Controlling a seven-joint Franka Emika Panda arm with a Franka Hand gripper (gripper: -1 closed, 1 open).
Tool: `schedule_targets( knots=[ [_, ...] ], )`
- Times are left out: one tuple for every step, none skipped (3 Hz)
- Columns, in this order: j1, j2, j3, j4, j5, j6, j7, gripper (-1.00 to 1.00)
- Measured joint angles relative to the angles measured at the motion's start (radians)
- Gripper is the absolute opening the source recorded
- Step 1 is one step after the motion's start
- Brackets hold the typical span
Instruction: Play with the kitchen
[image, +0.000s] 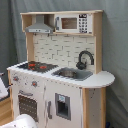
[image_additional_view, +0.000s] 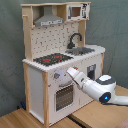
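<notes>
Standing on a wooden floor before grey curtain, kitchen; pincer state unclear.

white rounded arm, blue-lit joint

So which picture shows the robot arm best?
The second exterior view. There the white robot arm reaches from the lower right across to the kitchen front, its tip near the knobs above the oven door. The first exterior view shows only a white rounded bit of the arm at the bottom edge and the gripper's fingers at the left edge.
</notes>
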Motion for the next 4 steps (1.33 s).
schedule_targets(
  knots=[
    [-0.050,-0.009,0.019,0.001,0.000,0.051,0.070,1.00],
    [-0.122,-0.011,0.019,0.035,0.000,0.122,0.087,1.00],
    [-0.198,-0.011,0.024,0.087,-0.001,0.177,0.091,1.00],
    [-0.238,-0.014,0.053,0.090,-0.001,0.226,0.164,1.00]
  ],
)
